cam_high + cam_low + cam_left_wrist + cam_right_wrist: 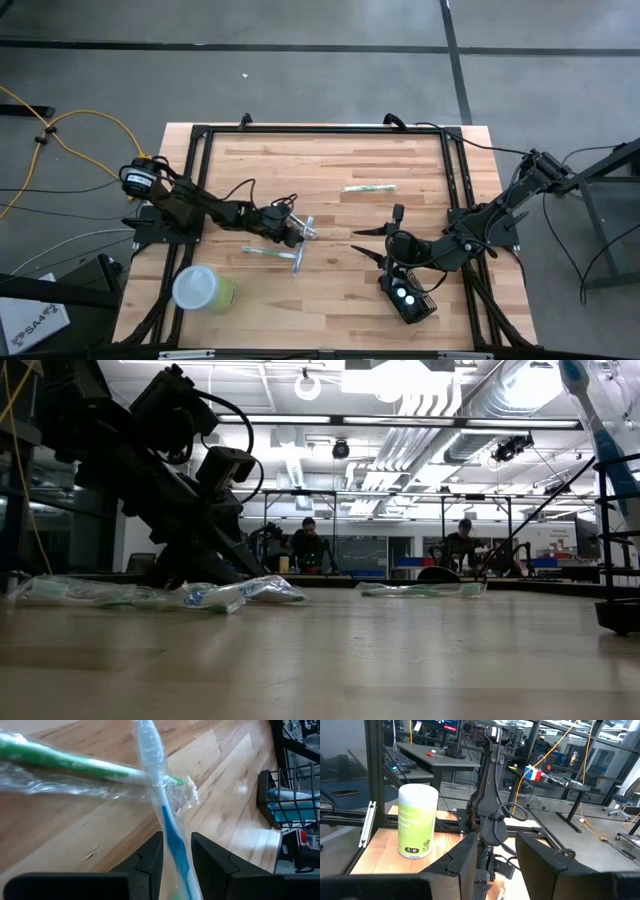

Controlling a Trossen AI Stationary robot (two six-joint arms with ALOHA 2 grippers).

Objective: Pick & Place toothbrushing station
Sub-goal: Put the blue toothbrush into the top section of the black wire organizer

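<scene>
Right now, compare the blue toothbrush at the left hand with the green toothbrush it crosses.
The blue toothbrush is between the left hand's open fingers; the green toothbrush lies free on the table. The blue toothbrush's handle is blue, the green toothbrush's is green. They point different ways, the blue toothbrush crossing over the green toothbrush. Both are in clear wrap.

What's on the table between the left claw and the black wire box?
Nothing: in the high view, only bare wood lies between the left claw, part open around a blue toothbrush, and the black wire-mesh holder.
</scene>
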